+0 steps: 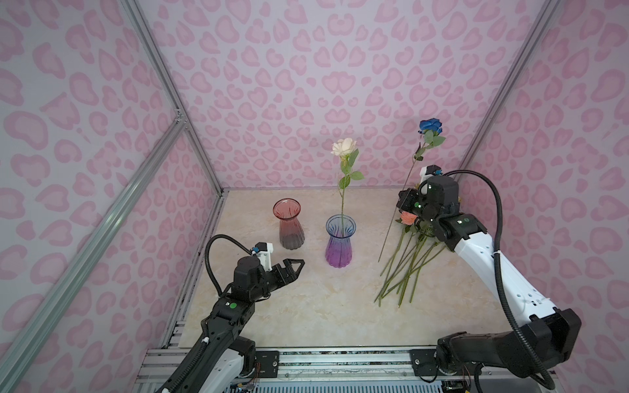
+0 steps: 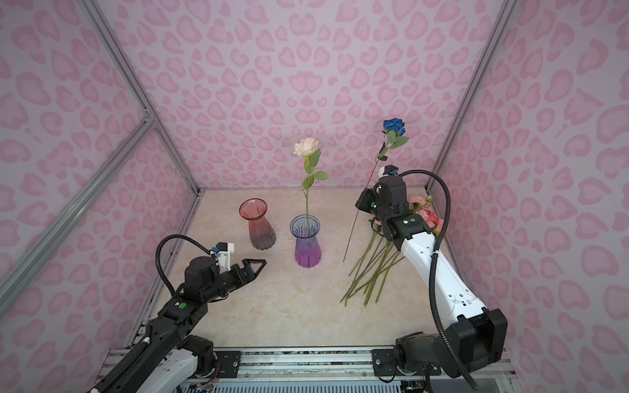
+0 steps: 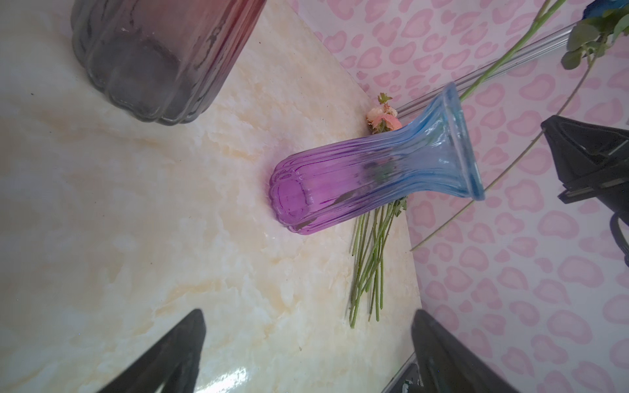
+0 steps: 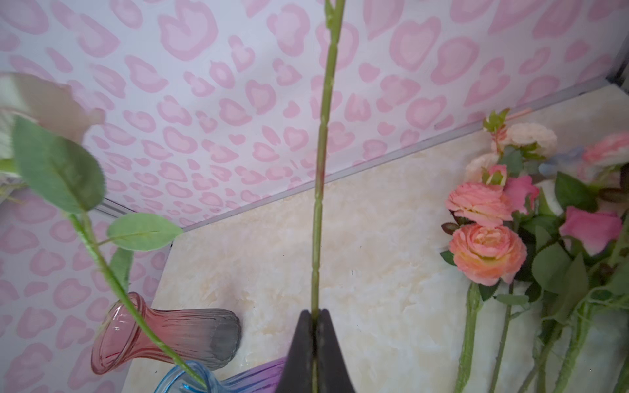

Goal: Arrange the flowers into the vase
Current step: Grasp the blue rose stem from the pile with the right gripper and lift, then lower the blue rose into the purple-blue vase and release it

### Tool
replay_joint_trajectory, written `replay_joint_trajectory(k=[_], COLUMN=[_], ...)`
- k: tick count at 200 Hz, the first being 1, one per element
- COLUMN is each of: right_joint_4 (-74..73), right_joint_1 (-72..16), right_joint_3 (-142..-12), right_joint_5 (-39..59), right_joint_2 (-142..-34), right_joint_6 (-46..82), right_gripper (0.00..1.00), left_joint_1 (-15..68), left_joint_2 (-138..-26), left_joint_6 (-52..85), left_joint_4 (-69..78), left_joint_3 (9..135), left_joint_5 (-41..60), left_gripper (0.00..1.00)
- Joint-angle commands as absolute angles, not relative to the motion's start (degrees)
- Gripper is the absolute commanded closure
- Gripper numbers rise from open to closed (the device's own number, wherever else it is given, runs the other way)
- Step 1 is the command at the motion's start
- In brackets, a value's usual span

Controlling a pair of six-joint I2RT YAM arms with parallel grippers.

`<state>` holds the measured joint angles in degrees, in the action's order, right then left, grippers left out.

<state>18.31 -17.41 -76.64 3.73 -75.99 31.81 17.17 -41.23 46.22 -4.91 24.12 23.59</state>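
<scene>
Firmly, right fingers (image 4: 299,354) pinch the stem of the blue rose (image 1: 431,126).

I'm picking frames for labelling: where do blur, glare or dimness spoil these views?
Right wrist view: the cream rose at the frame's edge is blurred, the held stem sharp. Left wrist view: a bright glare patch on the table; the red vase looks soft. Both top views: even light, dim corners.
</scene>
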Motion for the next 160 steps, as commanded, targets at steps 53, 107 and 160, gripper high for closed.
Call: replay_joint_trajectory(k=[53,107,160], right_joint_4=[9.8,4.6,-1.5], right_joint_1=[-31.4,-37.2,-38.8], right_joint_3=[-90.7,-96.2,-82.0], right_joint_5=[-3.7,-4.0,-5.8], right_joint_2=[-75.2,-83.0,-83.7], right_joint_6=[21.6,17.9,22.3], right_gripper=[1.0,1.0,1.0], left_joint_1=[17.1,17.1,17.1], left_joint_2=[-34.5,-29.7,-24.0], left_joint_6=[44.6,45.0,45.8], left_joint_4=[-9.1,-13.3,-15.8], left_joint_3=[26.9,26.6,24.7], left_joint_5=[21.0,19.4,18.3], left_gripper=[0.04,0.04,0.04])
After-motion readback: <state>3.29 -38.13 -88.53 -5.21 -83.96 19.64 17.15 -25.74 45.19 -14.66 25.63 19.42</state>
